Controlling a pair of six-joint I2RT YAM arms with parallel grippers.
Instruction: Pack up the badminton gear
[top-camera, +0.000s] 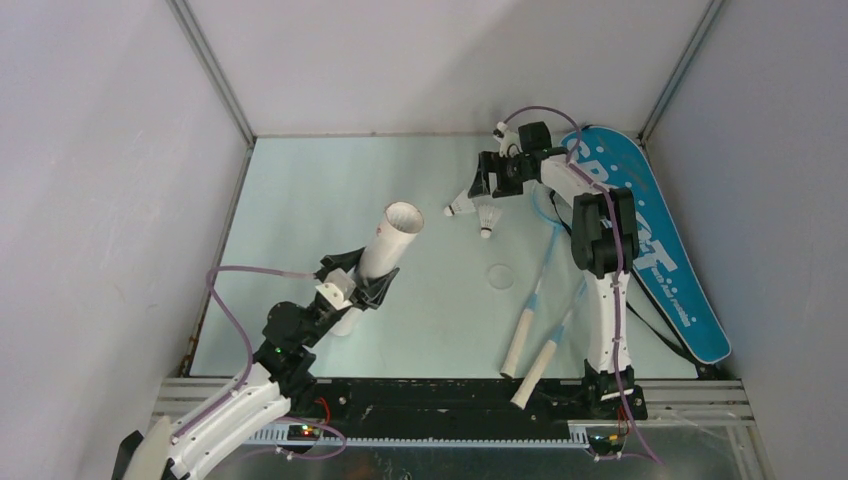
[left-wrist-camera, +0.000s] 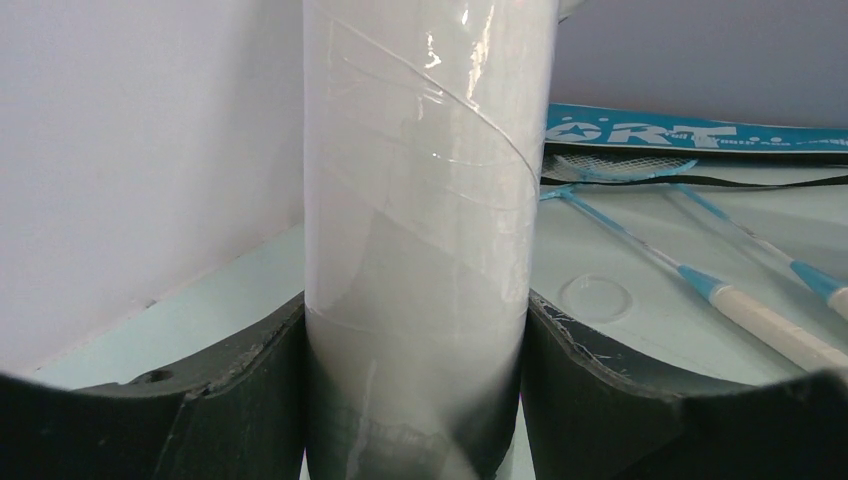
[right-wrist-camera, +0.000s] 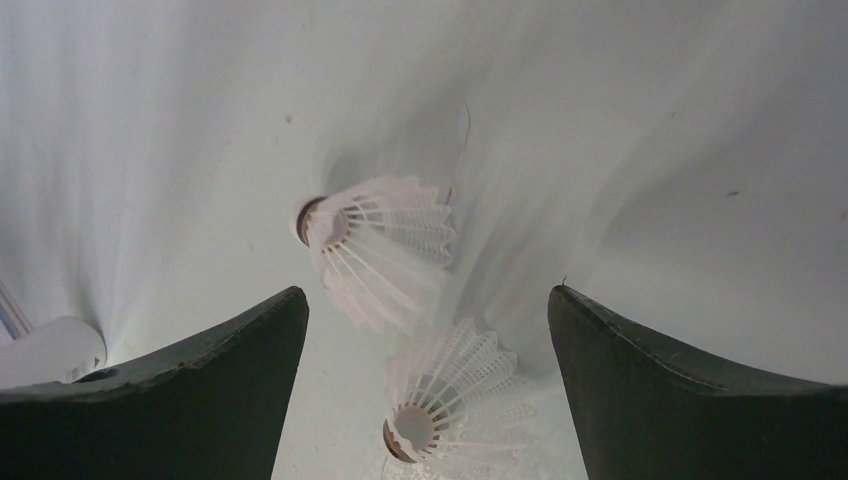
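Note:
My left gripper (top-camera: 362, 285) is shut on the long white tube (top-camera: 385, 250) and holds it tilted, open end up. In the left wrist view the tube (left-wrist-camera: 420, 180) fills the space between both fingers (left-wrist-camera: 240, 390). My right gripper (top-camera: 474, 195) is open, low over two white shuttlecocks (top-camera: 462, 207) (top-camera: 487, 222) at the back of the table. In the right wrist view one shuttlecock (right-wrist-camera: 380, 250) lies just beyond the fingertips and the other (right-wrist-camera: 450, 400) lies between the fingers (right-wrist-camera: 640, 380), untouched. Two rackets (top-camera: 540, 290) lie beside the blue SPORT bag (top-camera: 650, 240).
A clear round lid (top-camera: 500, 276) lies flat on the table left of the rackets; it also shows in the left wrist view (left-wrist-camera: 596, 297). The racket handles (top-camera: 520, 345) point to the near edge. The bag's black strap (top-camera: 655, 325) trails by the right arm's base. Walls enclose the table.

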